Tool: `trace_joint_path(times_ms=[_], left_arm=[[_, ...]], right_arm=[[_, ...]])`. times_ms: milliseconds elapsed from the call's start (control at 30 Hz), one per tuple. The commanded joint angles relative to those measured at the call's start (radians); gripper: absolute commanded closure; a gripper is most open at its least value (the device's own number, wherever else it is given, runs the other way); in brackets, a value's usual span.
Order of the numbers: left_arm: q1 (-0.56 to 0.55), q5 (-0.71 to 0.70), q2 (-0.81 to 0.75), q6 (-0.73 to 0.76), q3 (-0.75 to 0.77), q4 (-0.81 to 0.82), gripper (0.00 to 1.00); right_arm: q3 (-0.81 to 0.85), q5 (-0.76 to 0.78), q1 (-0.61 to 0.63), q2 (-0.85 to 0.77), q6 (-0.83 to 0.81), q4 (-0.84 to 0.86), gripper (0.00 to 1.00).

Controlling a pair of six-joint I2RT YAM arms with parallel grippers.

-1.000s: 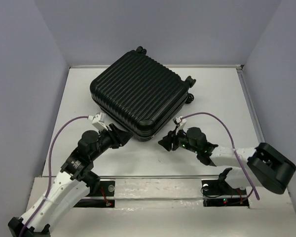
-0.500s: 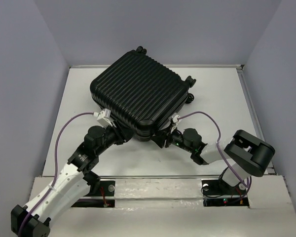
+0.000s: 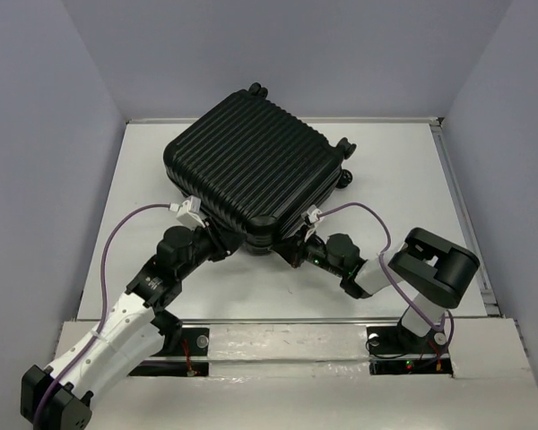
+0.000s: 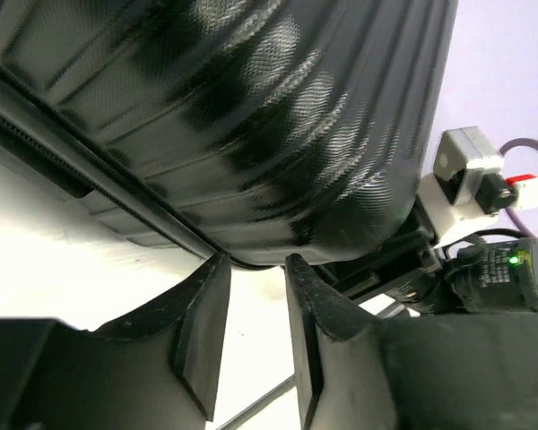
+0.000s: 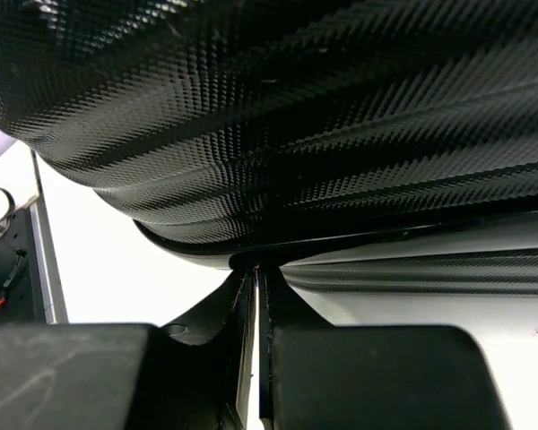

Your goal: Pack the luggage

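The luggage (image 3: 255, 170), a black ribbed hard-shell case, lies closed on the white table (image 3: 386, 179) with one corner pointing at the arms. My left gripper (image 3: 227, 250) reaches under that near corner from the left. In the left wrist view it (image 4: 255, 269) is open, both fingertips (image 4: 217, 269) touching the lower rim of the luggage (image 4: 251, 107), with bare table showing between them. My right gripper (image 3: 292, 253) comes in from the right. Its fingers (image 5: 255, 273) are shut, their tips pressed to the seam of the luggage (image 5: 278, 134). Whether anything is pinched there is hidden.
Small wheels (image 3: 344, 148) stick out at the case's right and far (image 3: 255, 90) corners. Grey walls close in the table on three sides, and a rail (image 3: 450, 179) runs along its right edge. The right arm's elbow (image 3: 435, 269) bends out at the near right.
The right arm has swung left to the case's near corner and its gripper has closed at the seam. The left gripper has moved up to that corner and narrowed a little.
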Motion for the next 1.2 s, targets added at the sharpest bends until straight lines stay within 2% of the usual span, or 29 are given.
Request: trace_joint_path(times_ms=[0,167,267,300,433,533,767,867,900,933,1000,1067,1100,1167], left_arm=[[0.001,0.020,-0.005,0.009,-0.004,0.150,0.62],[0.000,0.053,0.116,0.005,0.019,0.215,0.65],[-0.012,0.062,0.181,-0.008,0.066,0.284,0.65],[-0.018,0.051,0.216,-0.008,0.086,0.296,0.65],[-0.078,0.014,0.298,0.006,0.197,0.298,0.65],[-0.123,0.007,0.340,0.011,0.271,0.287,0.65],[-0.150,0.022,0.339,-0.015,0.303,0.235,0.65],[-0.150,0.031,0.342,-0.009,0.337,0.207,0.64],[-0.152,0.037,0.340,-0.008,0.358,0.194,0.62],[-0.150,0.036,0.340,0.002,0.378,0.165,0.60],[-0.150,0.002,0.333,0.051,0.454,0.069,0.54],[-0.143,-0.058,0.323,0.093,0.520,-0.015,0.48],[-0.134,-0.072,0.320,0.135,0.585,-0.086,0.40],[-0.088,-0.085,0.329,0.187,0.674,-0.144,0.30]], right_arm=[[0.020,0.066,0.007,0.002,0.020,0.230,0.93],[-0.004,0.098,0.051,-0.051,0.011,0.160,0.93],[0.024,0.177,0.160,-0.096,-0.048,0.022,0.93],[0.050,0.203,0.236,-0.117,-0.065,-0.063,0.93],[0.127,0.322,0.404,-0.144,-0.106,-0.257,0.93],[0.220,0.351,0.458,-0.119,-0.116,-0.325,0.93],[0.268,0.401,0.481,-0.118,-0.101,-0.296,0.93],[0.297,0.470,0.481,-0.038,-0.113,-0.189,0.93],[0.302,0.480,0.481,-0.006,-0.121,-0.072,0.93],[0.314,0.477,0.481,0.023,-0.125,-0.048,0.93],[0.343,0.475,0.481,0.071,-0.118,-0.022,0.93],[0.299,0.477,0.493,0.048,-0.106,0.026,0.93],[0.224,0.489,0.493,0.025,-0.077,0.046,0.93],[0.088,0.509,0.493,-0.082,-0.049,0.039,0.93]])
